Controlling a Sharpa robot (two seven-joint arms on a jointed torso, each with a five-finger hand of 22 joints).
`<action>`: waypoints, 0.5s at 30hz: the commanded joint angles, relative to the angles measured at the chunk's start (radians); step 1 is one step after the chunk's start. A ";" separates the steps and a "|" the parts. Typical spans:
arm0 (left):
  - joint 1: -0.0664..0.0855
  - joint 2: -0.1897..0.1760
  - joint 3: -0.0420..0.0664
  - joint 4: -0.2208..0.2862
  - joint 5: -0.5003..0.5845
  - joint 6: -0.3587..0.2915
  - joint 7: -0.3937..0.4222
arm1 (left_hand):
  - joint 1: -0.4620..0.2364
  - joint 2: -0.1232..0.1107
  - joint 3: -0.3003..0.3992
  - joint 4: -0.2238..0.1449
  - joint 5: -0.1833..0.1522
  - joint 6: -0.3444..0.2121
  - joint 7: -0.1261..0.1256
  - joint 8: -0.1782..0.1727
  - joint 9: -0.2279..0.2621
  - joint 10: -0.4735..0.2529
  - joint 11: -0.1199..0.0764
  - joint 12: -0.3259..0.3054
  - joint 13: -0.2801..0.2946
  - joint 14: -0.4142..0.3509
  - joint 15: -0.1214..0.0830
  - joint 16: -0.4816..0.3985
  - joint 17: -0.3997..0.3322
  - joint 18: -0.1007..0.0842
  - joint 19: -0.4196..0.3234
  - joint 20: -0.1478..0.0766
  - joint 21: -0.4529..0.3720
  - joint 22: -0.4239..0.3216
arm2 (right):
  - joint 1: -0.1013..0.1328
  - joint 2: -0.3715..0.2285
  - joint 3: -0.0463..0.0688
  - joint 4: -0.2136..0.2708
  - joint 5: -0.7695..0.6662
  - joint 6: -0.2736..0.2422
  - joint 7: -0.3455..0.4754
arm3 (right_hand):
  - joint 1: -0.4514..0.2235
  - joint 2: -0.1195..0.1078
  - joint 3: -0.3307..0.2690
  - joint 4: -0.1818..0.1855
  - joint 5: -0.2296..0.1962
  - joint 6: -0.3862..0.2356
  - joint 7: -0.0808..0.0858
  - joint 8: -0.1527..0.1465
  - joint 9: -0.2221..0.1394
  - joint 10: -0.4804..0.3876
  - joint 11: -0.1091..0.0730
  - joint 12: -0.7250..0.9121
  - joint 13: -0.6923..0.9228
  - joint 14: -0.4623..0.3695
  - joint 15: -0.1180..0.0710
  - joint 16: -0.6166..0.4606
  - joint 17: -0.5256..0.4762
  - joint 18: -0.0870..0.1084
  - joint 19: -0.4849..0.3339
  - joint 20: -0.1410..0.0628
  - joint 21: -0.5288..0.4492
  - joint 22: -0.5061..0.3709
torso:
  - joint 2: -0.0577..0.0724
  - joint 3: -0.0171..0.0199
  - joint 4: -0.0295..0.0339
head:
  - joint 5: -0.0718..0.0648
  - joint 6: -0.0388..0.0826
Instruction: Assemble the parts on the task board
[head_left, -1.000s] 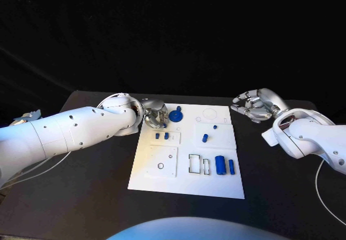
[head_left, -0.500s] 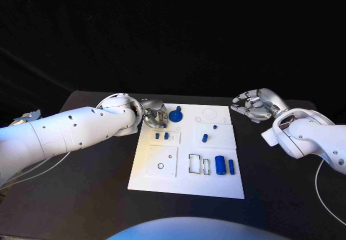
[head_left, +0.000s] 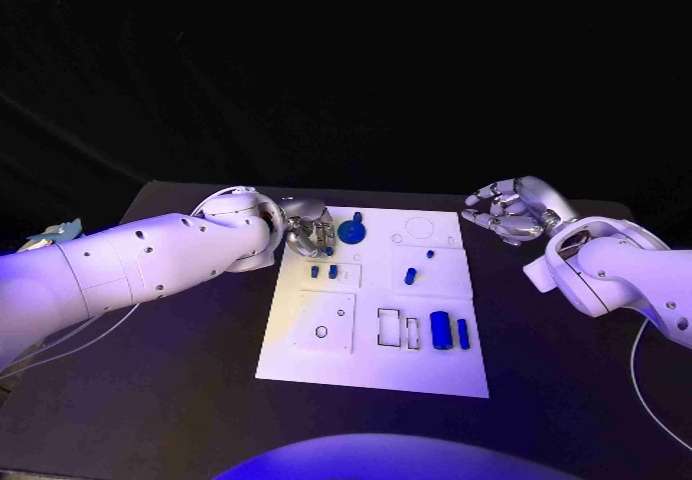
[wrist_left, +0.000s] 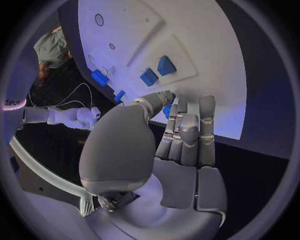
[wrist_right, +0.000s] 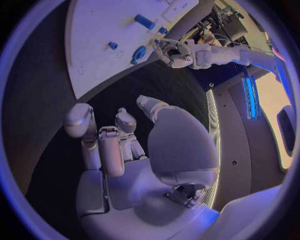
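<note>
Left hand holds beside the round blue part, nothing has shifted

The silver left hand (head_left: 309, 236), upper left of the white task board (head_left: 375, 370), stays at the small blue peg beside the blue round knobbed part (head_left: 351, 232); the silver right hand (head_left: 508, 212) remains clenched empty, so assembly pauses.

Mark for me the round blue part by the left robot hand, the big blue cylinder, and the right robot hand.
round blue part (head_left: 351, 235), head view, its disc face.
big blue cylinder (head_left: 440, 329), head view, mid-body.
right robot hand (head_left: 506, 212), head view, curled fingers.

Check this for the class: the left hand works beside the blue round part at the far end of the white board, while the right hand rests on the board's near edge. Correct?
Not quite. The head view shows the right hand raised beside the task board's far right corner, off the board and holding nothing. The left hand is indeed beside the blue round part.
</note>
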 joint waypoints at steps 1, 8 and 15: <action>0.000 -0.002 0.000 0.003 0.007 0.003 -0.002 | -0.010 0.002 -0.008 0.001 0.002 -0.009 0.000 -0.005 -0.001 -0.008 0.001 -0.006 0.002 -0.005 0.001 0.000 -0.002 0.007 -0.009 0.001 -0.004 -0.002 | 0.000 0.000 0.000 -0.001 -0.003 -0.001 0.006 | 0.009 0.003 0.000 0.008 0.004 -0.008 0.000 0.004 -0.001 0.003 -0.005 0.005 -0.001 0.058 -0.008 -0.006 0.095 0.005 0.001 -0.004 -0.007 0.001 | 0.000 -0.0005 -0.0002 | 0.000 0.000; 0.000 -0.018 0.000 0.009 0.020 -0.002 -0.002 | -0.009 0.000 -0.010 0.001 0.003 -0.008 0.000 -0.006 -0.001 -0.015 0.002 -0.008 0.002 -0.009 0.002 -0.001 -0.008 0.009 -0.014 0.001 -0.010 -0.011 | -0.001 0.001 0.000 -0.006 -0.004 0.009 -0.001 | 0.012 0.003 0.000 0.010 0.004 -0.010 0.000 0.006 -0.004 -0.007 -0.005 -0.003 -0.013 0.055 -0.008 -0.010 0.087 0.008 -0.006 -0.004 -0.023 -0.010 | 0.000 -0.0005 -0.0001 | -0.001 0.001; 0.001 -0.054 0.003 0.019 0.117 -0.056 0.007 | -0.010 0.003 -0.016 0.016 0.006 -0.024 0.009 -0.018 -0.003 -0.056 0.015 -0.026 0.000 -0.080 0.013 -0.056 -0.157 0.014 -0.037 0.010 -0.041 -0.050 | -0.001 0.001 0.000 -0.012 -0.034 0.045 -0.010 | 0.065 -0.016 0.045 -0.022 0.004 -0.010 0.001 0.026 -0.015 -0.229 -0.005 -0.315 -0.338 -0.050 -0.009 -0.196 -0.179 0.068 -0.181 -0.004 -0.376 -0.264 | -0.001 -0.0007 0.0008 | -0.004 0.003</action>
